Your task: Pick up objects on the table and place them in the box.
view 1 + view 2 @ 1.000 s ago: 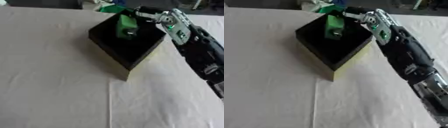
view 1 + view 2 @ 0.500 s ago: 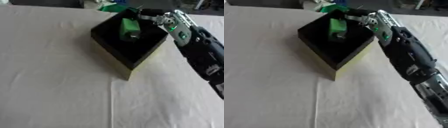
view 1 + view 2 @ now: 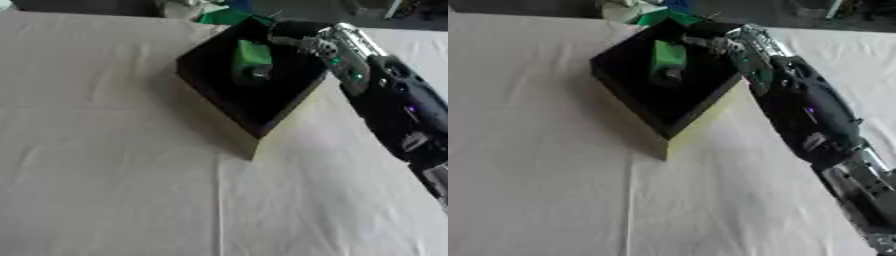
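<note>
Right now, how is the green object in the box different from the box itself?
The green object is bright green and small; the box is black inside, with a pale yellow outer side, and much larger. The green object lies inside, while the box stands on the white table, one corner toward the camera. The right hand is over the box's far corner.

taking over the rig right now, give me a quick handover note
Right hand: over the far edge of the box, fingers reaching toward the green object; whether they are touching it cannot be told.
Left hand: not in view.
Green object: inside the black box, on its floor.
Done: that one object looks placed.
Left: pull the right hand clear. More green and pale things lie beyond the box at the table's far edge; they may be next.
</note>
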### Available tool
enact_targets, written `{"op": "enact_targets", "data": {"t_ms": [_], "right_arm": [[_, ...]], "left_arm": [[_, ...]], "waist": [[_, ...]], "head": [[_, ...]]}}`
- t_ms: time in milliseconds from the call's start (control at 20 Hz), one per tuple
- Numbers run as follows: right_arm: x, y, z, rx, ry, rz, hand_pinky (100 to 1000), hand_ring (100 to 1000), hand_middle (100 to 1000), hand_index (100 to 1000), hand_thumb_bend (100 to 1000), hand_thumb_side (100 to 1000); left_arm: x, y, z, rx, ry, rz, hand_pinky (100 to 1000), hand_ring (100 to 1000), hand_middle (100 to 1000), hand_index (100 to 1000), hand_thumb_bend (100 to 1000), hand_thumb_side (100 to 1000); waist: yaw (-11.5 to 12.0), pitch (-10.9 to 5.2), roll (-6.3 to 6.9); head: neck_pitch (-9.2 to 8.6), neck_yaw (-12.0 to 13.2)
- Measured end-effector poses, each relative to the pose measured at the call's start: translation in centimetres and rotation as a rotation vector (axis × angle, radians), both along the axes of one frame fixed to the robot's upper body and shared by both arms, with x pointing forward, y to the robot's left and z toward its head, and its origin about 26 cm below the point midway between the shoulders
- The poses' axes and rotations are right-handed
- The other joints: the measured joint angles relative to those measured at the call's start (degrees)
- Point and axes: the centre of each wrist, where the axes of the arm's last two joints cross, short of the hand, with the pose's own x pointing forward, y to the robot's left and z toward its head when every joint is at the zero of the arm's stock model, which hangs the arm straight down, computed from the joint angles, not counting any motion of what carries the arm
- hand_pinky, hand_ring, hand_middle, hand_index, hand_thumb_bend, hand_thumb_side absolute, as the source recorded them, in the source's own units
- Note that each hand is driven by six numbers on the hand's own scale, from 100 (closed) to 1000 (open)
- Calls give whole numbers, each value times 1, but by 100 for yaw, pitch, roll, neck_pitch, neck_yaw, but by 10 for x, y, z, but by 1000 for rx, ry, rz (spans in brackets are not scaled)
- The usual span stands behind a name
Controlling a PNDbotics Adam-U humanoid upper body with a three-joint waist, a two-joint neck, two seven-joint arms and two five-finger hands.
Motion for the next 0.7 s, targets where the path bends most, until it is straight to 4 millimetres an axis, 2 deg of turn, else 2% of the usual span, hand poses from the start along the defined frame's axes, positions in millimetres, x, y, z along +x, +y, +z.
{"op": "enact_targets", "data": {"t_ms": [200,300,400,500,700], "right_arm": [[-2,5,2,-35,-12,7,878,836,770,869,202,962],[-3,7,3,-48,-15,12,871,824,758,861,184,942],[-4,8,5,-50,-20,13,861,795,707,821,114,897],[-5,9,4,-40,-20,12,849,784,691,803,100,920],[-6,11,6,4,-9,26,870,815,740,849,124,998]], "left_arm": [[0,0,0,1,2,0,642,718,596,713,196,949],[0,0,0,1,2,0,643,718,596,714,196,948],[0,0,0,1,2,0,643,718,596,714,196,948],[0,0,0,2,3,0,643,719,597,714,196,948],[0,0,0,3,4,0,644,720,598,715,198,946]], "waist": [[-35,0,3],[-52,0,9],[-58,-1,24],[-58,-1,39],[-58,-2,33]], "head": [[0,1],[-1,2],[-3,2],[-3,16],[103,309]]}}
